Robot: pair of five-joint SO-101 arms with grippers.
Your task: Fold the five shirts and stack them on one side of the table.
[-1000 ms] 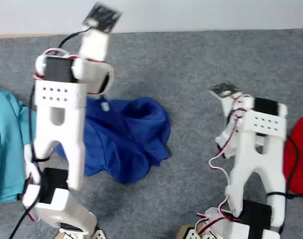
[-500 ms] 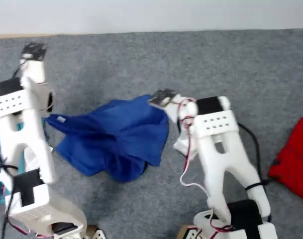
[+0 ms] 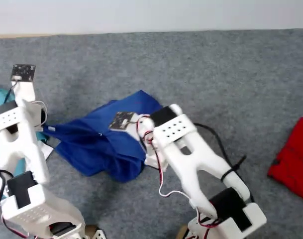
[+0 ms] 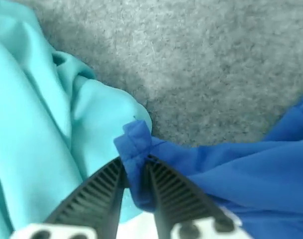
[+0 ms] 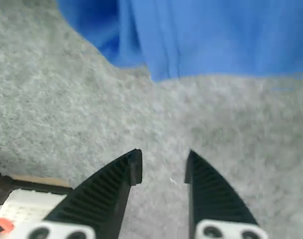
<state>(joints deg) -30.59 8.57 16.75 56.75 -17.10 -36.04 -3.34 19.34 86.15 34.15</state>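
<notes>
Blue shirt (image 3: 99, 144) lay crumpled on the grey desk (image 3: 216, 69), left of centre, partly under the right arm (image 3: 183, 144). Left pincer (image 4: 136, 168) was clamped on one corner of that shirt, with the cloth bunched between its ribbed fingers (image 4: 99, 191). The gripped corner sat over the edge of a teal shirt (image 4: 42, 124). Teal shirt lay at the desk's left edge, beside the left arm (image 3: 19, 144). Right pincer (image 5: 162, 163) held nothing; its jaws stood a narrow gap apart above bare desk surface, near the blue shirt's hem. Red shirt (image 3: 293, 159) lay at the right edge, well apart from the other two. Whether the red shirt was folded could not be determined.
</notes>
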